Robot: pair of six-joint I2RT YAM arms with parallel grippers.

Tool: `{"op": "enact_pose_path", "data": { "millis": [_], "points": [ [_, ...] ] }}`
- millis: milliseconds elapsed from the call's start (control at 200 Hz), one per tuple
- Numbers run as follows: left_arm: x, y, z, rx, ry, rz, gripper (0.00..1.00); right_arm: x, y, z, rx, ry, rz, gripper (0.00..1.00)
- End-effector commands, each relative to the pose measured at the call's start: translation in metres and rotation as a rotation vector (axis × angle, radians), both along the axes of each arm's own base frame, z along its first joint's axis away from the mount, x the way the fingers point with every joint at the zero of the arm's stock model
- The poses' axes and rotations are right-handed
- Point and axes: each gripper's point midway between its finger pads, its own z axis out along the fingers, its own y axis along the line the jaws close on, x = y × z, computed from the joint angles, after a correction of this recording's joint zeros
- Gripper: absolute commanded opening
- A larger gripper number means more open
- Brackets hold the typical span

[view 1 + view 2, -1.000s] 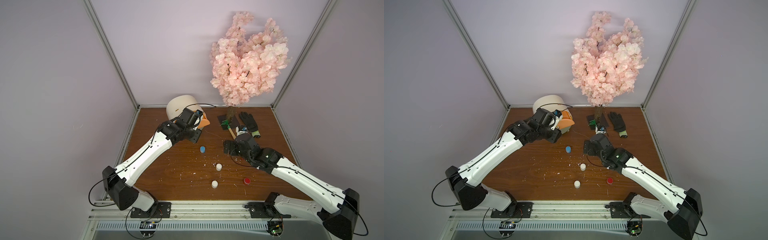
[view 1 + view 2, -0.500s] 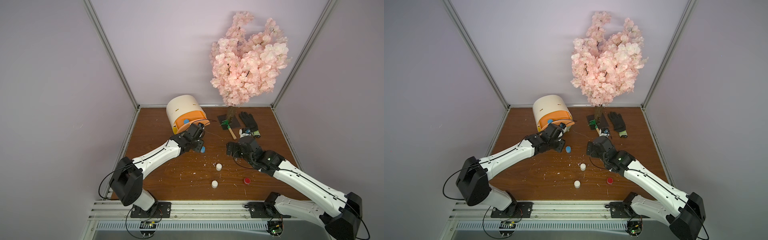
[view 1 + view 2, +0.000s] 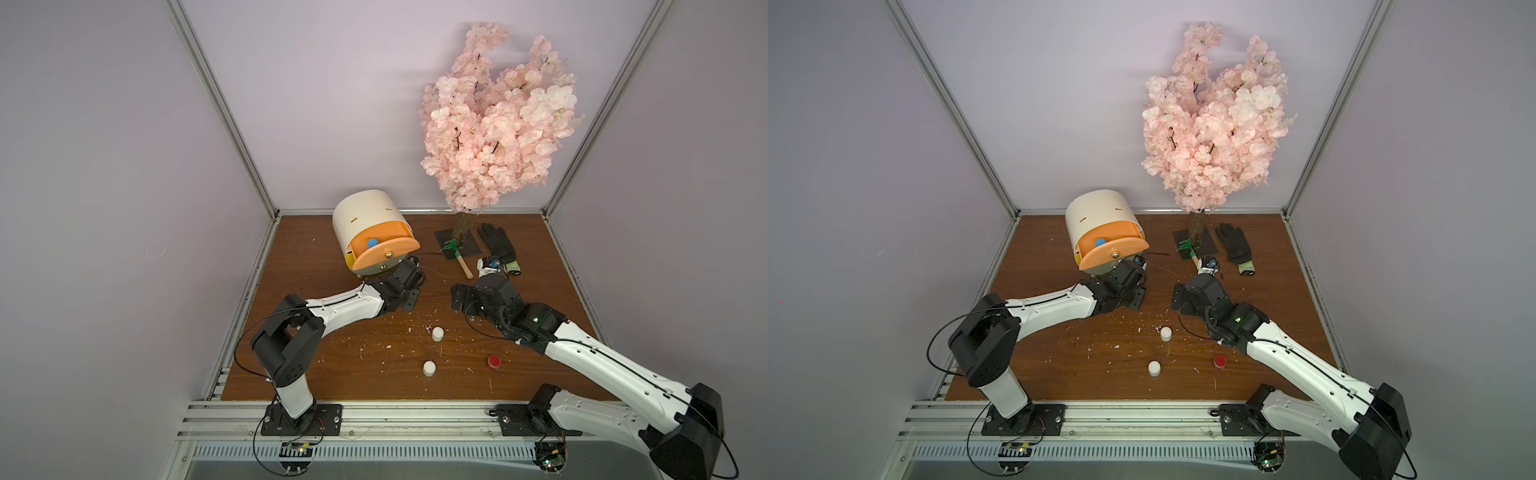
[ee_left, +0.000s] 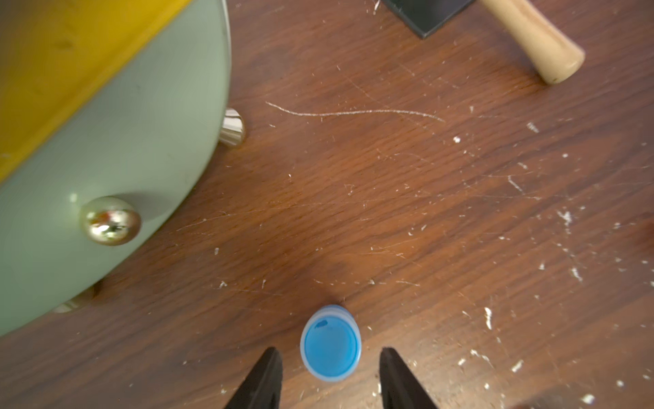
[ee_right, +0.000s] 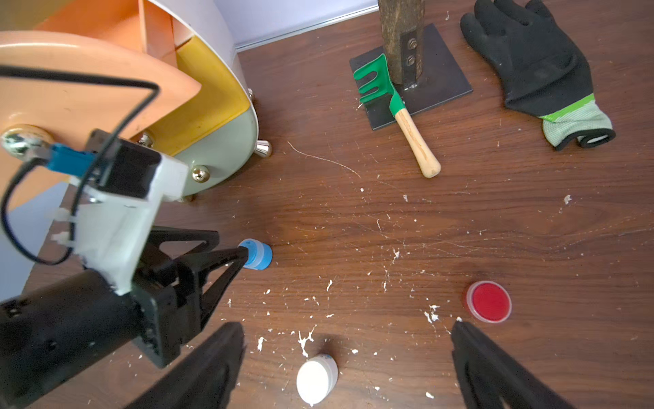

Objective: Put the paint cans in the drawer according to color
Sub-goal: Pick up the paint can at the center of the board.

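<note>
The drawer [image 3: 365, 216] [image 3: 1100, 216] is a cream cabinet at the back left, and its peach top drawer [image 3: 384, 257] is pulled out with a blue paint can [image 3: 372, 242] [image 3: 1100, 242] inside. My left gripper [image 4: 331, 350] [image 3: 405, 293] is open low in front of the cabinet. It straddles a second blue can [image 4: 331, 343] [image 5: 255, 254] standing on the table, with a gap on each side. That can is hidden in both top views. My right gripper [image 5: 346, 329] [image 3: 457, 298] hangs wide open above a white can [image 5: 316, 379] [image 3: 437, 333]. Another white can [image 3: 429, 368] and a red can [image 3: 493, 360] [image 5: 489, 301] stand nearer the front.
A pink blossom tree [image 3: 494, 124] on a black base plate [image 5: 442, 70] stands at the back. A green hand rake [image 5: 396, 106] and a black glove [image 5: 531, 60] lie beside it. White flecks are scattered over the wooden table [image 3: 332, 374]. The yellow and grey-green drawer fronts [image 4: 106, 159] are closed.
My left arm has come down from over the open peach drawer to the table, and its fingers now flank the blue can. The right arm has barely shifted.
</note>
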Motion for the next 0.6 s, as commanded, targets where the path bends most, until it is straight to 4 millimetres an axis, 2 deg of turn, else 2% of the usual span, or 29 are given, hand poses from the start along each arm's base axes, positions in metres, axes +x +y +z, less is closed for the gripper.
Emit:
{"op": "enact_pose_path", "data": {
  "millis": [0, 305, 596],
  "points": [
    [0.001, 0.002, -0.01, 0.012, -0.001, 0.021, 0.52, 0.002, 0.0, 0.015, 0.032, -0.044, -0.002, 0.98],
    [-0.003, 0.006, -0.03, 0.051, 0.025, 0.02, 0.55, 0.002, 0.0, 0.018, 0.05, -0.055, -0.001, 0.97],
    [-0.003, 0.008, -0.042, 0.072, 0.037, 0.02, 0.5, 0.001, 0.0, 0.019, 0.052, -0.058, 0.002, 0.97]
  ]
}}
